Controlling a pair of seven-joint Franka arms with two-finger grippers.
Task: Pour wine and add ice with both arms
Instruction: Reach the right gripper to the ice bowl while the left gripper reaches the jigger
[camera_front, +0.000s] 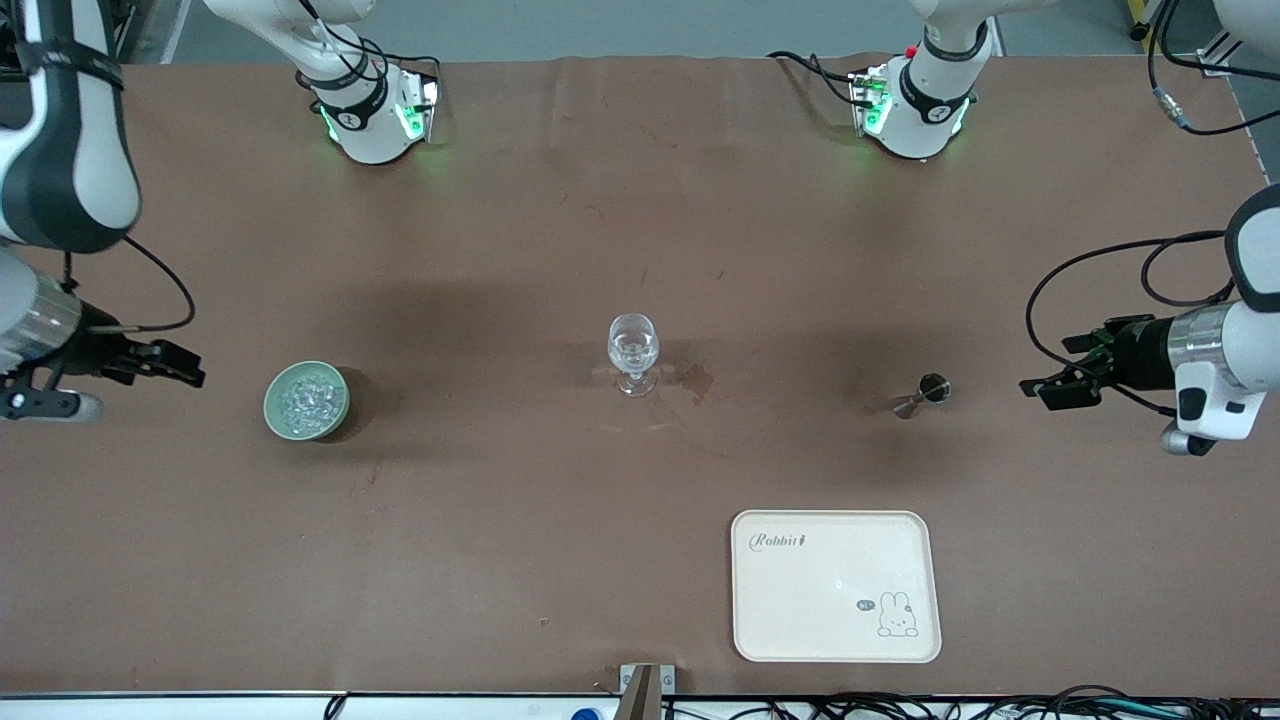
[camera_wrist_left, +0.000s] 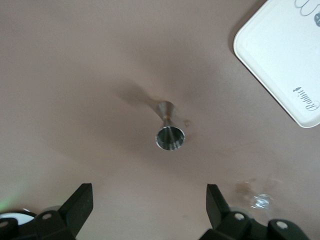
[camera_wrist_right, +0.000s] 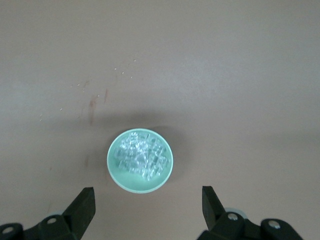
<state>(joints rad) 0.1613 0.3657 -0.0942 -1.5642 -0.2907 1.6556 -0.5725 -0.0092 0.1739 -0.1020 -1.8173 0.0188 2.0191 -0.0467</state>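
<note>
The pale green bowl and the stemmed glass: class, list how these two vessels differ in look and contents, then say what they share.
The pale green bowl is opaque, low and wide, while the stemmed glass is clear and stands taller on a stem and foot. The bowl holds the ice, a heap of small clear cubes; the glass holds no cubes. The bowl sits toward the right arm's end of the table, the glass near the middle. Both stand upright on the brown table, untouched by either gripper.

Even, bright overhead light falls on the brown desk (camera_front: 640, 250). Soft, broad shadows spread beside the pale green bowl (camera_front: 306, 400) and clear stemmed glass (camera_front: 633, 352). Wrist views look slightly hazy.
</note>
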